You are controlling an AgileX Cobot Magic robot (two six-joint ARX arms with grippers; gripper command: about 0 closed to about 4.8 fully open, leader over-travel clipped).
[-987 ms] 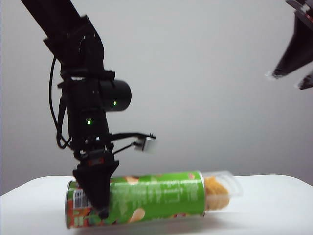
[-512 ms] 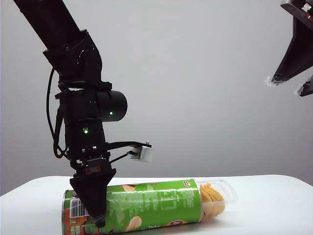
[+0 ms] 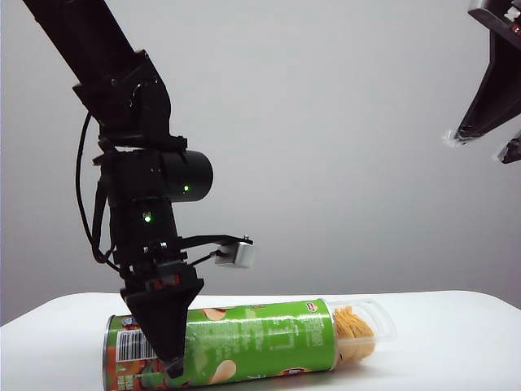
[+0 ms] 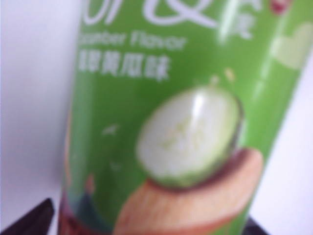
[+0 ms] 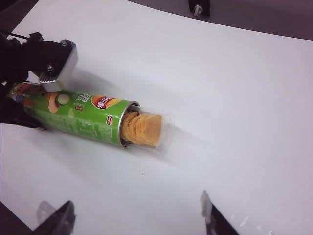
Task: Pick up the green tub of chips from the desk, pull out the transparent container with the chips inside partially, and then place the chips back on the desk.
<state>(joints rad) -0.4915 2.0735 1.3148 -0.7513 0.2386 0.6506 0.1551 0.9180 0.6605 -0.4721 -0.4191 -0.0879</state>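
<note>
1. The green tub of chips (image 3: 224,342) is shown lying on its side on the desk (image 3: 456,342), its long axis running across the exterior view, with the barcode label and red-orange band at the end toward the left of that view.

2. The transparent container (image 3: 370,324) is seen drawn partly out of the tub's open end, toward the right of the exterior view; the chips (image 3: 355,326) are visible through it as a yellow-orange stack, part of which remains inside the tub.

3. The left gripper (image 3: 167,358) is pointed downward over the labelled end of the tub. One dark finger is seen crossing the front of the tub near the barcode; the other is hidden behind the can. In the left wrist view the tub (image 4: 176,122) fills the frame between two dark fingertips (image 4: 29,220) at the lower corners, so the tub is straddled. Whether the fingers are pressed on the tub or stand just clear of it cannot be told.

4. The right gripper (image 3: 487,142) is held high in the upper right of the exterior view, well apart from the tub. In the right wrist view its two fingertips (image 5: 58,218) are seen spread wide, with nothing between them, and the tub (image 5: 73,117) and container (image 5: 149,129) are seen on the desk (image 5: 234,88) far below.
</note>
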